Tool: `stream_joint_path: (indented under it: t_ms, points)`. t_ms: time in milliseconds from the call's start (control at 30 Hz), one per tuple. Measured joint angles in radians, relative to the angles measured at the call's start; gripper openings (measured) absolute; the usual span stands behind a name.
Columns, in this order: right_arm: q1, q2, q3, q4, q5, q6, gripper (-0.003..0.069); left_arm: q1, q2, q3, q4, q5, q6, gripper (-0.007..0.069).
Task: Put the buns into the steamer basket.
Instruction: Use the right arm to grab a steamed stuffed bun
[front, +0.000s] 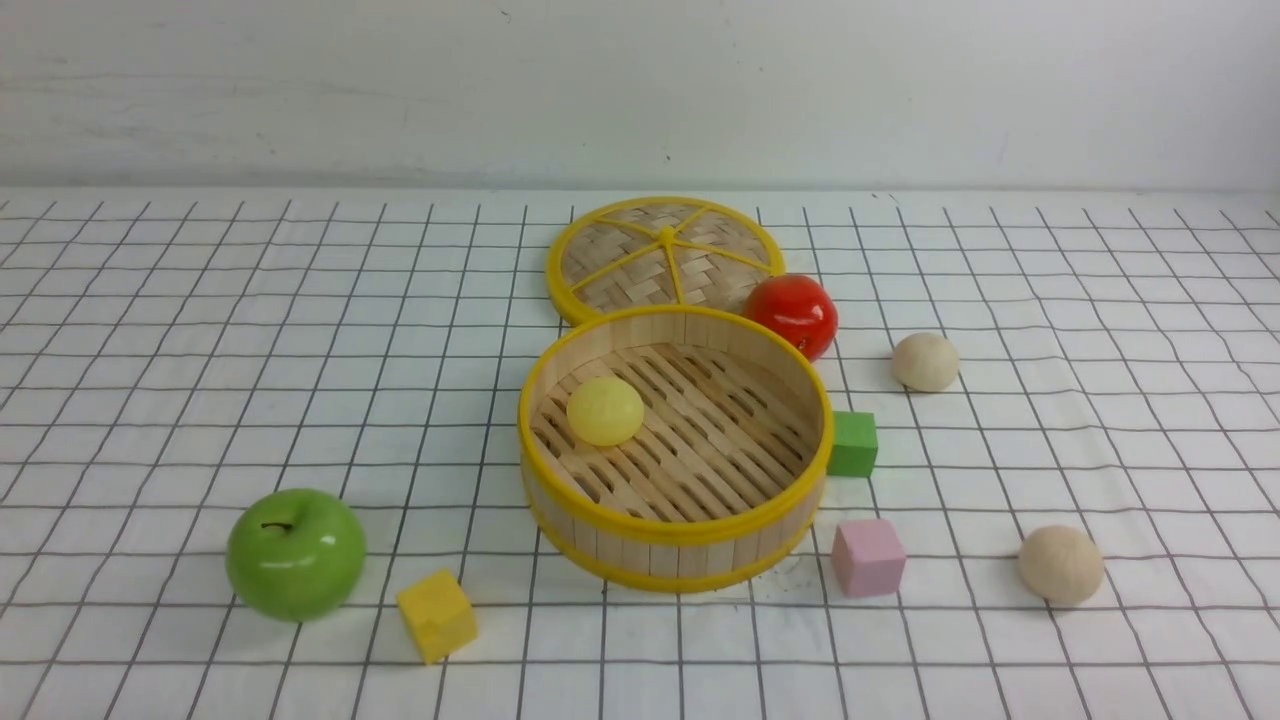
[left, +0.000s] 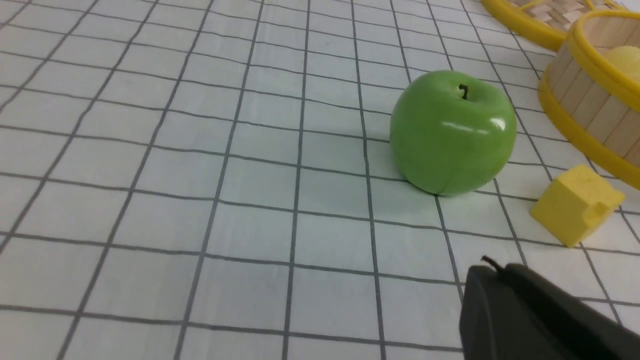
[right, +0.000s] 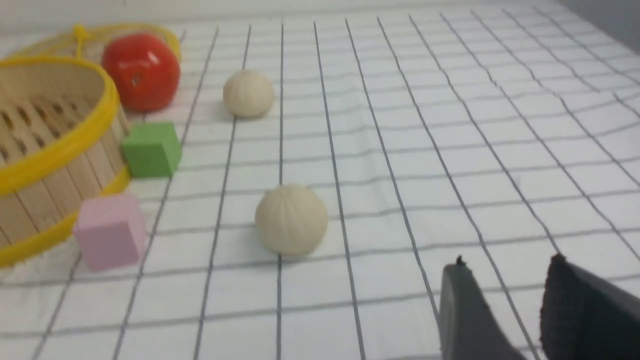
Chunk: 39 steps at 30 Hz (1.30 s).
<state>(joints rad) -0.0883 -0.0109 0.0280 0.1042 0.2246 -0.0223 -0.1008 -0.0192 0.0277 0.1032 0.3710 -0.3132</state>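
Yellow bun (front: 605, 410) in upright basket (front: 650, 555); L jaws closed, R jaws parted, empty.

Round, deep bamboo steamer basket (front: 650, 556), pale slat walls, slatted floor, yellow rim bands: upright, open-topped, mid-scene. Small pale yellow matte bun (front: 605, 411): inside basket, resting on slatted floor, toward left-rear part, near wall. Outside basket, both on its right: first beige-cream ribbed bun (front: 925, 361), round, matte, farther back, well apart from basket wall; second beige-cream ribbed bun (front: 1061, 564), same look, nearer front, also well apart from wall. These two well apart from each other.
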Motion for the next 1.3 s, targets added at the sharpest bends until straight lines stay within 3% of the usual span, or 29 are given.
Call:
stream_joint_path:
  t_ms: [333,500,767,933,1100,1300]
  points:
    - [0.000,0.000,0.000,0.163,-0.352,-0.028,0.0239,0.037,0.000,0.000,-0.011,0.000,0.000,0.0015]
    - [0.000,0.000,-0.052,0.173,-0.377,0.000,0.0239,0.037,0.000,0.000,-0.011,0.000,0.001,0.0016]
    - [0.000,0.248,-0.544,0.174,-0.083,0.022,0.0239,0.037,0.000,0.000,-0.014,0.000,0.001,0.0016]
    - [0.000,0.594,-0.800,0.182,0.198,0.035,0.0239,0.037,0.000,0.000,-0.014,0.000,0.001,0.0016]
    - [0.005,0.851,-0.818,0.199,0.237,0.022,0.0239,0.037,0.000,0.000,-0.014,0.000,0.001,0.0016]
    - [0.125,1.206,-0.867,0.217,0.313,-0.079,0.0239,0.039,0.000,0.000,-0.014,0.000,0.001,0.0016]
